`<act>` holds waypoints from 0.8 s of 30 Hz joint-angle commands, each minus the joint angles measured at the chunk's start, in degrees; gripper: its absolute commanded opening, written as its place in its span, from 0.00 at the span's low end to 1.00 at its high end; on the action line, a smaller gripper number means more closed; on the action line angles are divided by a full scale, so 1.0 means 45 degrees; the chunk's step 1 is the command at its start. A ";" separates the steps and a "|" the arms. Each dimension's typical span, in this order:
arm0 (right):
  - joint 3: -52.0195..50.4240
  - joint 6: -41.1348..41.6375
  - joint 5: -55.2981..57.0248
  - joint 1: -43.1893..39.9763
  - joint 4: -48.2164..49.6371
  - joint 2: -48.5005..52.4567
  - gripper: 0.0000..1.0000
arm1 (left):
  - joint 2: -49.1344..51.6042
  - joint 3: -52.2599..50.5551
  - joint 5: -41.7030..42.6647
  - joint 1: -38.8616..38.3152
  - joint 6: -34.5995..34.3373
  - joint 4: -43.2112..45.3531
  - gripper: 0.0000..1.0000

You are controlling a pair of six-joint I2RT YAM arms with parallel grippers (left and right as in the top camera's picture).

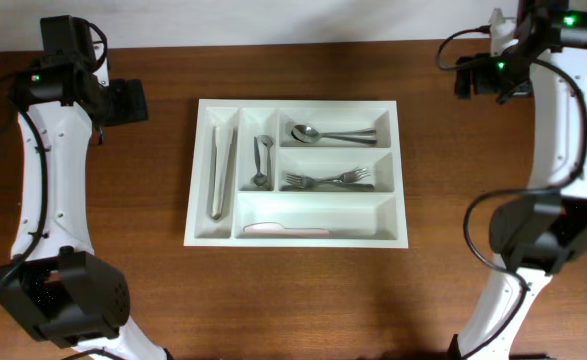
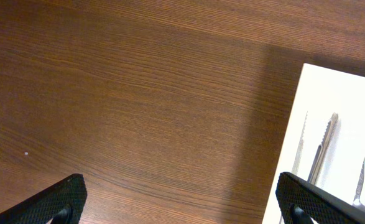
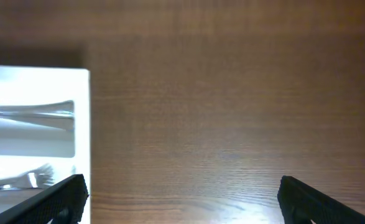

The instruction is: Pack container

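Observation:
The container [image 1: 201, 170] is a white five-compartment cutlery tray in the middle of the table. Tongs [image 1: 219, 172] lie in its left upright slot and two small spoons [image 1: 262, 160] in the second upright slot. Spoons [image 1: 331, 133] lie in the top long slot, forks [image 1: 328, 180] in the middle one, a white knife [image 1: 285, 229] in the bottom one. My left gripper [image 2: 182, 198] is open and empty over bare wood left of the tray, seen in the overhead view [image 1: 128, 100]. My right gripper [image 3: 181, 198] is open and empty right of the tray, seen in the overhead view [image 1: 468, 78]. The tray edge shows in both wrist views [image 2: 294, 124] [image 3: 81, 112].
The brown wooden table [image 1: 303, 300] surrounds the tray. Both arm bases stand at the front corners: the left base [image 1: 68, 300] and the right base [image 1: 543, 235]. A white wall strip runs along the far edge.

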 commanded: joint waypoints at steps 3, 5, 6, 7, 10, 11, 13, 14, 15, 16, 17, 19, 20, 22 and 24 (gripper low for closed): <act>0.0189 0.0063 0.0063 0.0631 0.0010 -0.4527 0.99 | 0.0010 0.0034 -0.0146 0.0024 0.0063 -0.0015 0.99; 0.0189 0.0063 0.0063 0.0957 0.0010 -0.5780 0.99 | 0.0010 0.0034 -0.0146 0.0024 0.0063 -0.0015 0.99; 0.0189 0.0063 0.0063 0.1132 0.0005 -0.6363 0.99 | 0.0010 0.0034 -0.0146 0.0024 0.0063 -0.0015 0.99; 0.0189 0.0063 0.0063 0.1326 0.0010 -0.6907 0.99 | 0.0010 0.0034 -0.0146 0.0024 0.0063 -0.0015 0.99; 0.0189 0.0063 0.0063 0.2016 0.0005 -0.8544 0.99 | 0.0010 0.0034 -0.0146 0.0024 0.0063 -0.0015 0.99; 0.0175 0.0063 0.0063 0.2283 0.0005 -0.9185 0.99 | 0.0010 0.0034 -0.0146 0.0024 0.0063 -0.0010 0.99; 0.0102 0.0063 0.0063 0.2574 0.0005 -1.0054 0.99 | 0.0010 0.0034 -0.0146 0.0024 0.0063 -0.0015 0.99; 0.0010 0.0063 0.0063 0.2676 0.0005 -1.0501 0.99 | 0.0010 0.0034 -0.0146 0.0024 0.0063 -0.0015 0.99; -0.0146 0.0063 0.0063 0.2754 0.0005 -1.0967 0.99 | 0.0010 0.0034 -0.0146 0.0024 0.0063 -0.0010 0.99; -0.0364 0.0063 0.0063 0.2773 0.0005 -1.1487 0.99 | 0.0010 0.0034 -0.0146 0.0024 0.0063 -0.0015 0.99; -0.0622 0.0063 0.0063 0.2769 0.0000 -1.1978 0.99 | 0.0010 0.0034 -0.0146 0.0024 0.0063 -0.0010 0.99; -0.1375 0.0063 0.0063 0.2769 0.0005 -1.3109 0.99 | 0.0010 0.0034 -0.0146 0.0024 0.0063 -0.0015 0.99; -0.2191 0.0063 0.0063 0.2769 0.0005 -1.4095 0.99 | 0.0010 0.0034 -0.0146 0.0024 0.0063 -0.0015 0.99; -0.3468 -0.0413 0.0311 0.2769 0.0257 -1.5382 0.99 | 0.0010 0.0034 -0.0146 0.0024 0.0063 -0.0015 0.99; -0.4979 -0.1069 0.0549 0.2769 0.1190 -1.6723 0.99 | 0.0010 0.0034 -0.0146 0.0024 0.0063 -0.0010 0.99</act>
